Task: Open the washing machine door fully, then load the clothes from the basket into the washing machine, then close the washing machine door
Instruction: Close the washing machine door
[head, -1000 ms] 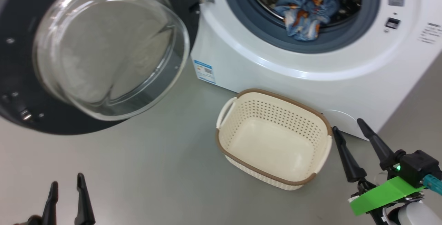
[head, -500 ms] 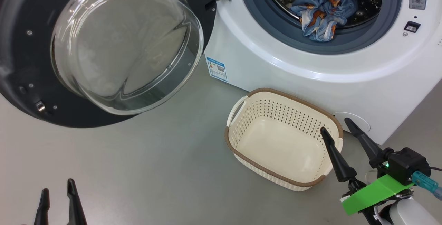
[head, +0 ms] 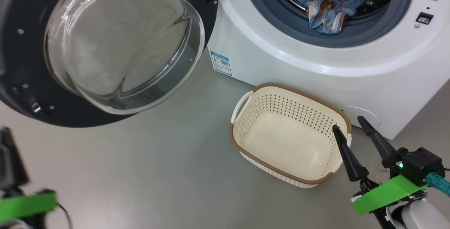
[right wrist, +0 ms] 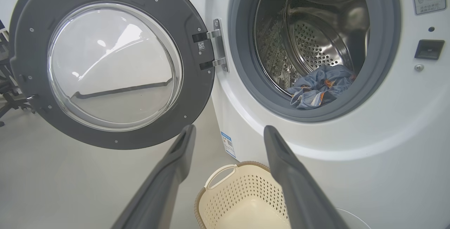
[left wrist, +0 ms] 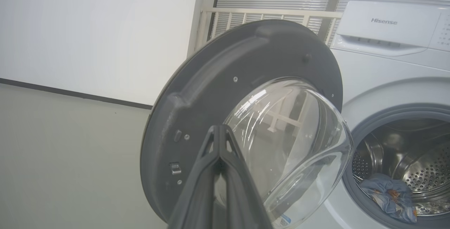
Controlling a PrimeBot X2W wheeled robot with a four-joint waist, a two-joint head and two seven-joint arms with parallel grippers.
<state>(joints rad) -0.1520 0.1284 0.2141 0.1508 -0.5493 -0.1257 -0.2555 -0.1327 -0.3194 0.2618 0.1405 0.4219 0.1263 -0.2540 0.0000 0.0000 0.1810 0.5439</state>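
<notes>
Because clothes (head: 328,2) lie inside the washer (head: 316,63) and the basket (head: 288,141) sits empty beside it, the clothes likely go into the basket next: left gripper (left wrist: 219,130) pressed together, facing the wide-open door; right gripper (right wrist: 229,128) spread, empty, near the basket.

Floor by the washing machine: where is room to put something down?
Free: the grey floor between the black-rimmed round glass door and the cream perforated plastic basket; the basket is empty. Crowded: between basket, white washing machine and right tool.
</notes>
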